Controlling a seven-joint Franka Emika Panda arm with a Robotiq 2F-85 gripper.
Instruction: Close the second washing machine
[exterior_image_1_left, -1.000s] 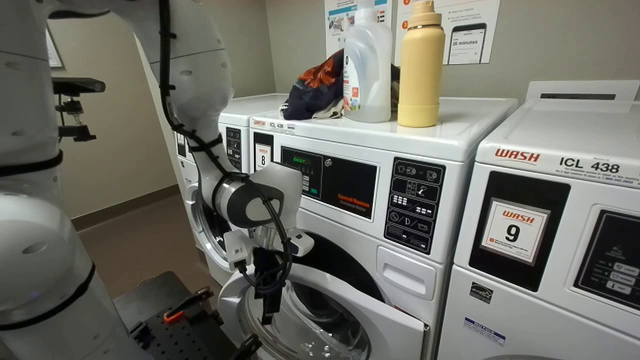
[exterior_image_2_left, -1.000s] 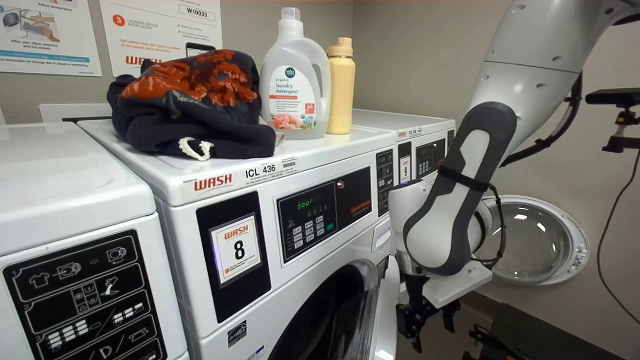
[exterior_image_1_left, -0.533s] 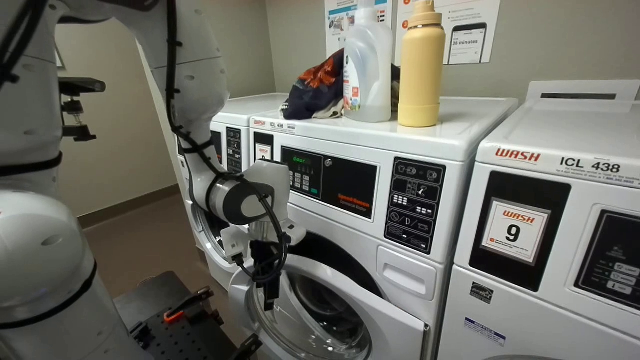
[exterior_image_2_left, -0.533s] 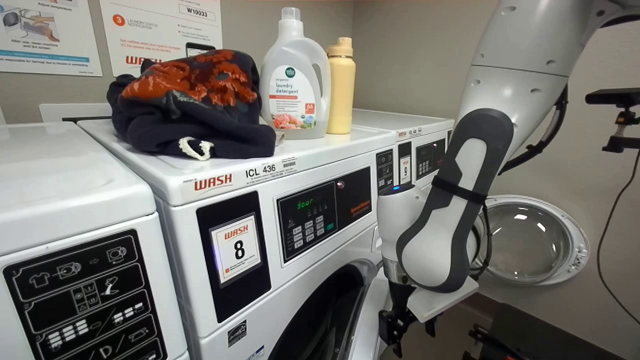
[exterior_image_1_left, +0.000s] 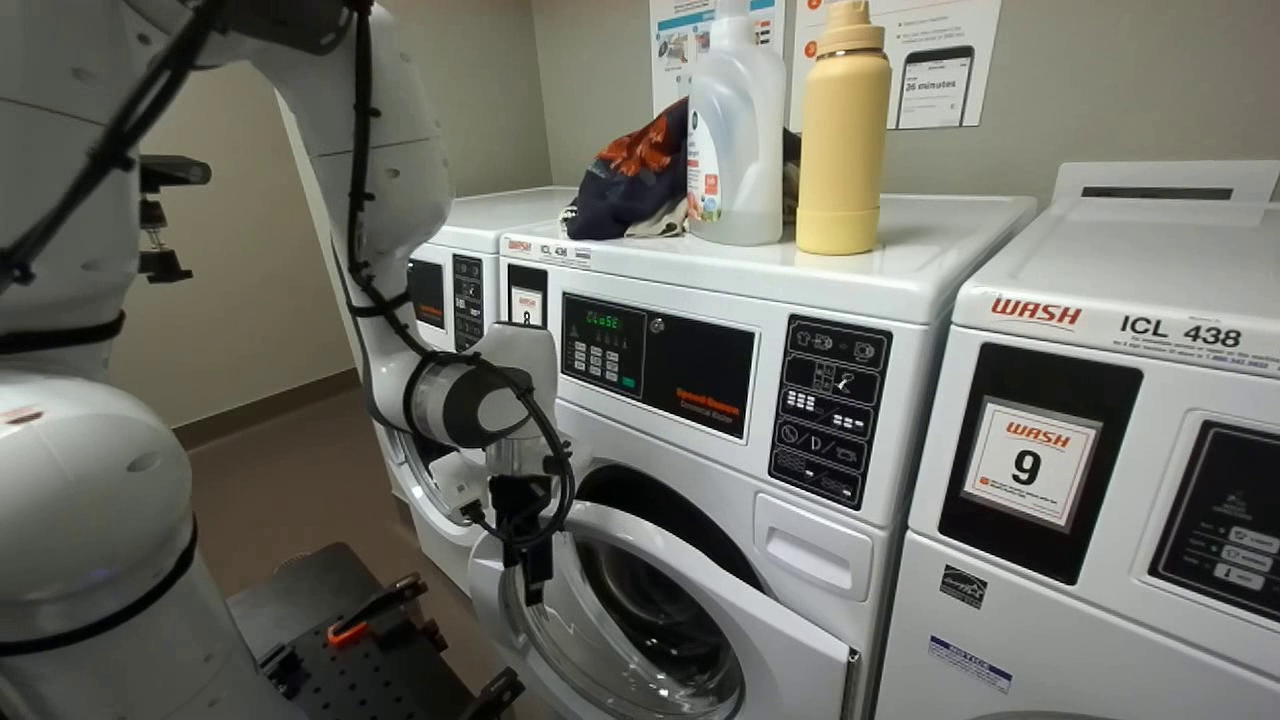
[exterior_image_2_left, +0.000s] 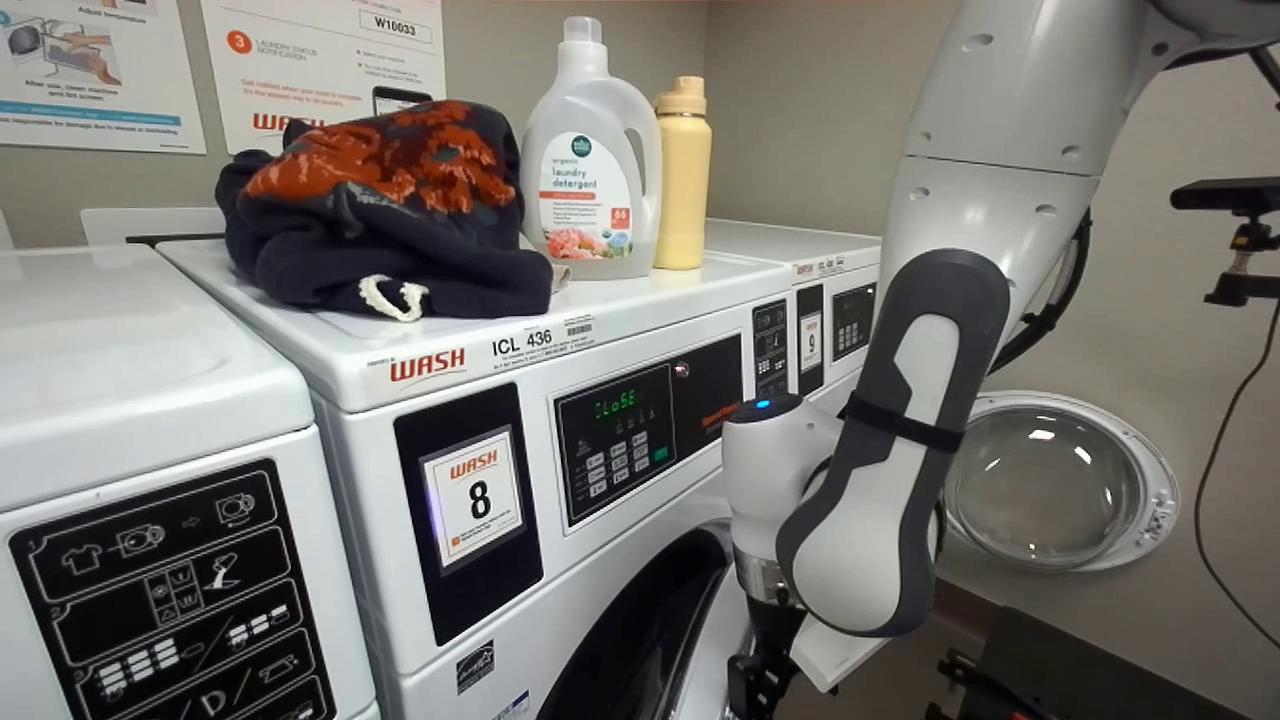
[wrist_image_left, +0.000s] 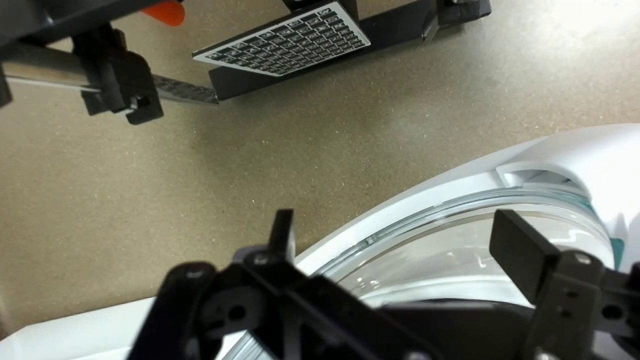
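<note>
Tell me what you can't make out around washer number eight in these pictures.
Washer door: lower part cut off by the bottom edge in an exterior view.
Contact: in the wrist view the hand overlaps the door, so touching can't be judged.
Drum opening: too dark in an exterior view to show any contents.
Clothing: partly hidden behind the detergent bottle in an exterior view.
Number card: small print too tiny in an exterior view.

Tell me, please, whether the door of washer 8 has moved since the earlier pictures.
Yes: in an exterior view the door has swung inward, its free edge nearer the white drawer front; it still stands open.
</note>
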